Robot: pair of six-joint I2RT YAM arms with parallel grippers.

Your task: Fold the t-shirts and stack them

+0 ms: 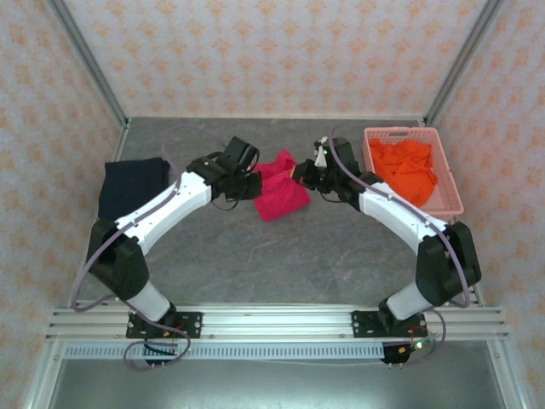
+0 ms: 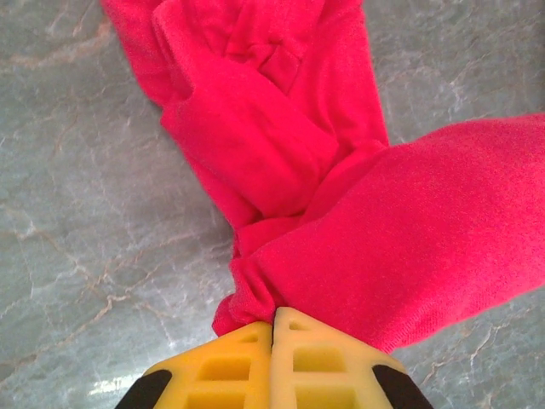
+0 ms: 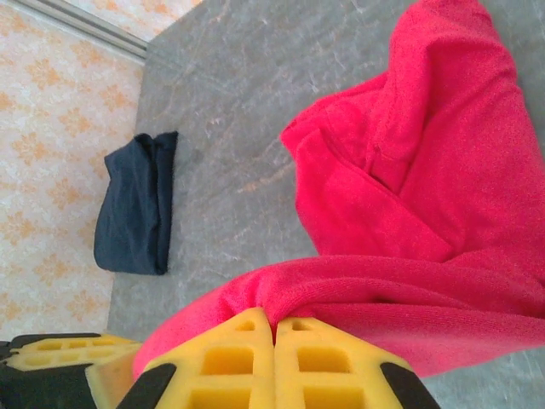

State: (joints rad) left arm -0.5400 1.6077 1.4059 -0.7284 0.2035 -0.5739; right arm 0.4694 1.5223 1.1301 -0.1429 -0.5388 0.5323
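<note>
Both sets of fingers are shut on the crimson-pink t-shirt [image 1: 281, 198], which lies mid-table, roughly centred between the left and right edges, with its loose bulk on the near side of the two grips.

Left gripper [image 2: 272, 328]: jaws pressed together, with a bunched wad of cloth at the very tips. It looks like several layers, not a clean hem. If you pull, I'd expect the outer layers to slide out, or the whole shirt to come up as a rope.

Right gripper [image 3: 274, 328]: also closed tight on a thick roll of the same shirt. The hold is just as shallow, so the slip risk is the same.

The cloth between the two grips is twisted and folded over itself. If you spread it as is, the twist likely stays in and the fold comes out crooked. If one side lets go, the shirt swings to the other arm and you regrasp from a heap.

The two grippers sit close together, so watch for wrist contact if you rotate either one.

The dark navy t-shirt [image 1: 132, 186] is folded at the table's [image 1: 281, 264] left edge, well apart from the grippers. A wide sweep with the left arm could drag pink cloth over it and spoil the stack base.

Far right corner: the orange t-shirt [image 1: 410, 169] is crumpled in the basket [image 1: 400, 130]. The right forearm passes near the basket's wall, and an outward swing could shove it.
</note>
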